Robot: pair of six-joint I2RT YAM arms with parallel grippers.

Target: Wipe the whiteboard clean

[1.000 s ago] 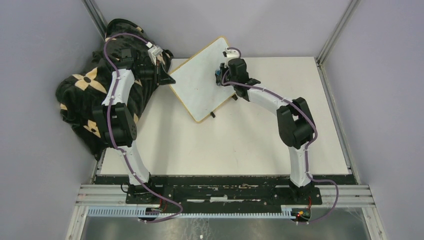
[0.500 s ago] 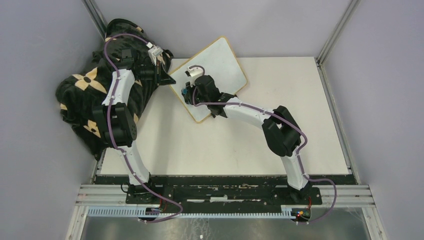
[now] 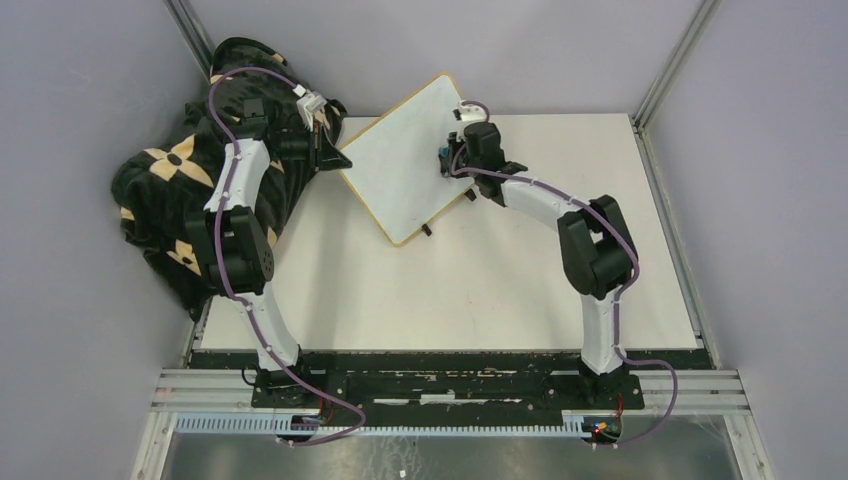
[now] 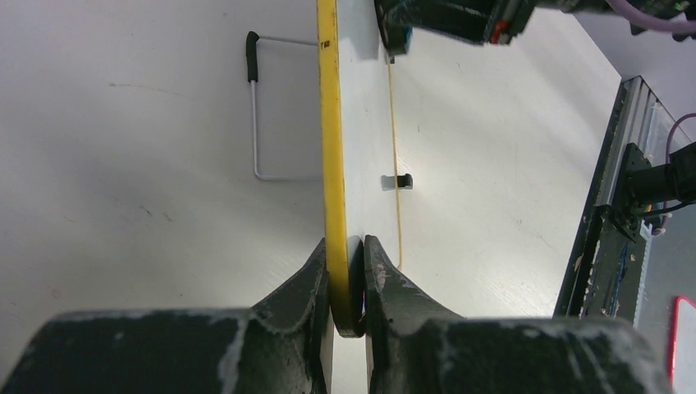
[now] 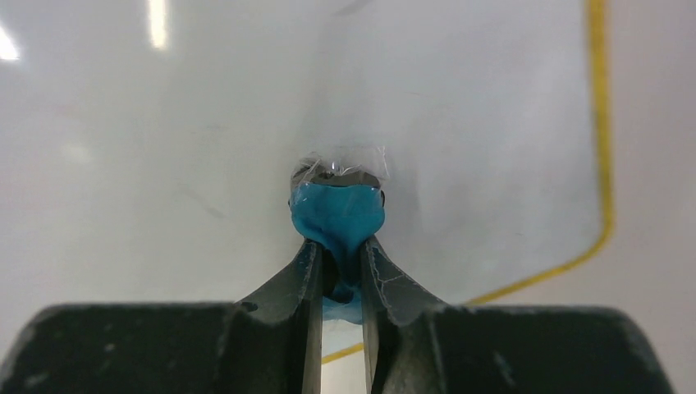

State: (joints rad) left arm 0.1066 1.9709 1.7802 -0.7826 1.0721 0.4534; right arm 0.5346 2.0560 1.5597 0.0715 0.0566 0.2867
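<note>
Blue eraser [image 5: 338, 215] in right end effector [image 5: 341, 250] apparently presses whiteboard [image 3: 400, 170] near its corner.

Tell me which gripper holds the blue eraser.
The right gripper: it is shut on the blue eraser, pressed to the whiteboard. The left gripper instead clamps the board's yellow frame edge.

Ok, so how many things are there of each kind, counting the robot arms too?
2 robot arms: left arm, right arm
1 whiteboard
1 blue eraser
1 black patterned fabric
Total: 5
</note>
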